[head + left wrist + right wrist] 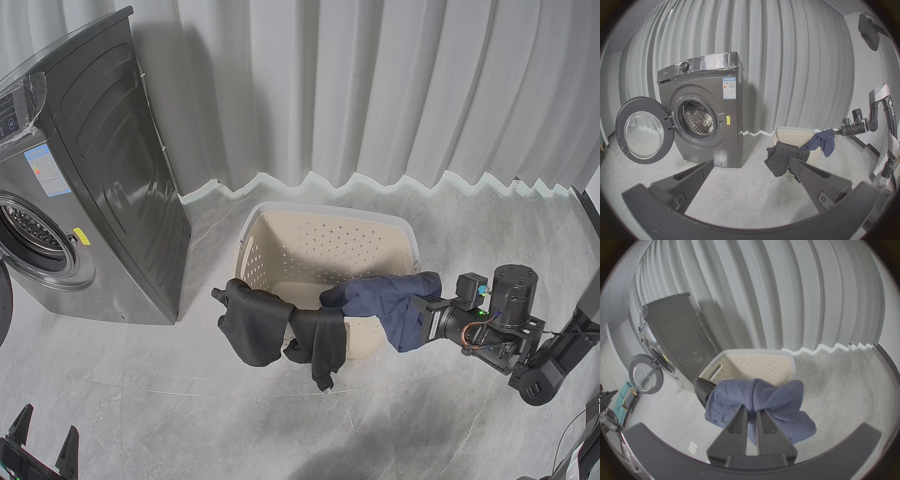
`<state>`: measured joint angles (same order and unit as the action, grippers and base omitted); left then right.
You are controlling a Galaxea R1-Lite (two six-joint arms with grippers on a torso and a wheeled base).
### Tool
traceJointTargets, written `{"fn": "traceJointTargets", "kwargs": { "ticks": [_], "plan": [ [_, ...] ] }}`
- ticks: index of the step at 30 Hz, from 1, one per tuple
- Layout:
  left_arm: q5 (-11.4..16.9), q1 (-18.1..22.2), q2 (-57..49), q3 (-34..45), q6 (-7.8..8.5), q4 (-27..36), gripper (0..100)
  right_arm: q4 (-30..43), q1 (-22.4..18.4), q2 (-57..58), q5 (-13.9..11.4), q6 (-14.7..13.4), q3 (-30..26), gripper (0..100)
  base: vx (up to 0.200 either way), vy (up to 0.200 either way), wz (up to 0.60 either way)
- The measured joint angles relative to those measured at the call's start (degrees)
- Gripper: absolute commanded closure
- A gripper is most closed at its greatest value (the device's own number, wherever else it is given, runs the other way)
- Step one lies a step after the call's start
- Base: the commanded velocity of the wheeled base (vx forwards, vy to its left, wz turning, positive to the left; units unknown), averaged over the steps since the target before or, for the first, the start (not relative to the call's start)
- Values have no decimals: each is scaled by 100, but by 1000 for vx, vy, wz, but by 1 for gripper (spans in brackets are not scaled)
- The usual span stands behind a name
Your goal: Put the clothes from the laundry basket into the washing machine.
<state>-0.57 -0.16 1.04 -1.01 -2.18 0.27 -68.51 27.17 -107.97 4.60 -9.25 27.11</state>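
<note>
right gripper (752, 410) fingers pinch blue garment (387, 300) at laundry basket (325, 211) rim | black garment (256, 325) draped over basket front | washing machine (112, 187) left of basket, door (643, 131) open | left gripper (750, 162) fingers spread

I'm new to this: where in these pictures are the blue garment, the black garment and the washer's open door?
blue garment (390, 300): head view, on its bunched middle.
black garment (256, 325): head view, on the wide hanging flap.
washer door (643, 131): left wrist view, on the middle of its round glass.
</note>
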Motion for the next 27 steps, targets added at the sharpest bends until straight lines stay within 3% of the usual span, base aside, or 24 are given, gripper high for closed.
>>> {"fn": "traceJointTargets", "kwargs": {
  "ticks": [10, 19, 27],
  "plan": [
    [-2, -5, 0, 0, 9, -2, 0, -65, 507, 1343, 5, 37, -258, 100, 0, 0, 0],
    [4, 0, 0, 0, 49, -5, 0, 22, 714, 2170, -41, 261, -140, 100, 0, 0, 0],
    [6, -5, 0, 0, 40, -2, 0, 145, 761, 2647, -68, 367, -24, 100, -200, 0, 0]
  ]
}}
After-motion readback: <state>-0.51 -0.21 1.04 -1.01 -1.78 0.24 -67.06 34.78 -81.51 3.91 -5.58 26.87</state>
